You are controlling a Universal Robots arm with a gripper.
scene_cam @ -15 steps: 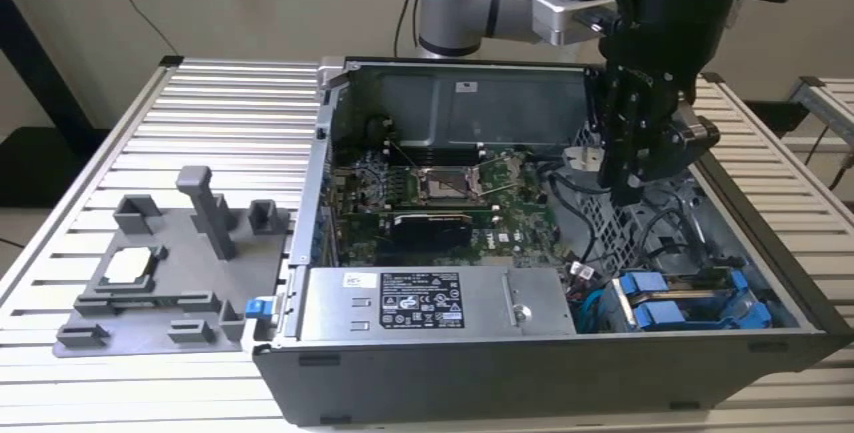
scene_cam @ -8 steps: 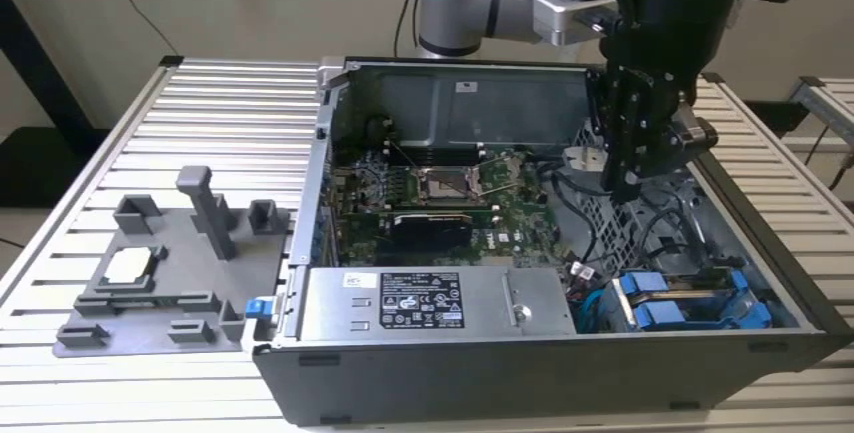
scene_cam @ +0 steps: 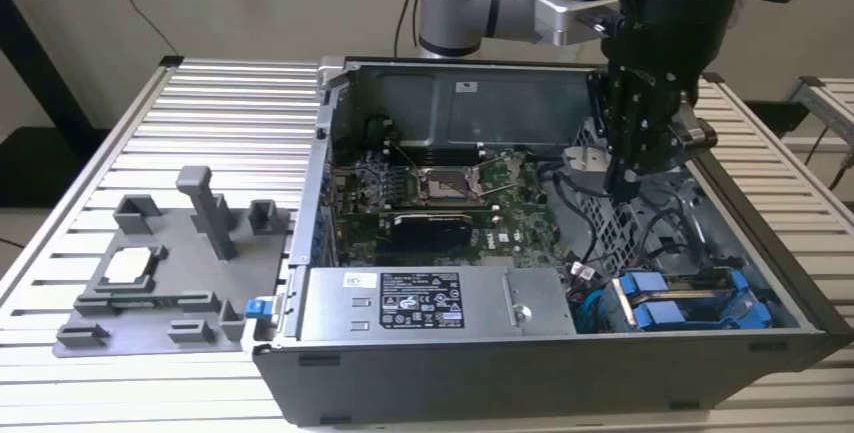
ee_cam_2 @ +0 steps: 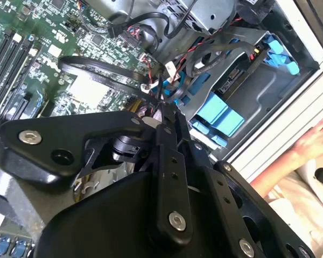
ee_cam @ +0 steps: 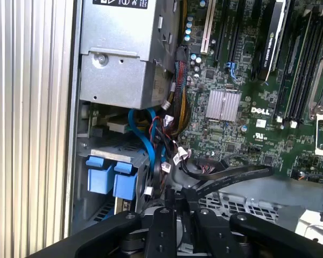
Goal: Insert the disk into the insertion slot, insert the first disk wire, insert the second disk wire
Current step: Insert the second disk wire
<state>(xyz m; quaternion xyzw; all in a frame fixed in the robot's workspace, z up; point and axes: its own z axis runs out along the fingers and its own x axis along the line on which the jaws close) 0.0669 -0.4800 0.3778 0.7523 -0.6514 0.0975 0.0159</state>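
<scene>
Black gripper (ee_cam_2: pixel 162 115) hangs upright inside the case, fingers partly closed; the disk (scene_cam: pixel 694 305) lies flat in the insertion slot (scene_cam: pixel 747 283).

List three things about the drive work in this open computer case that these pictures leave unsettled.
1. Hand, exterior view: its tips sink among the cables, so any grip is hidden.
2. Disk, exterior view: blue carrier tabs show, but the cage wall hides how deep it sits.
3. Person's hand, second wrist view: cut off by the picture edge.

A grey fixture plate (scene_cam: pixel 160 273) lies beside the open computer case (scene_cam: pixel 534 383).
</scene>
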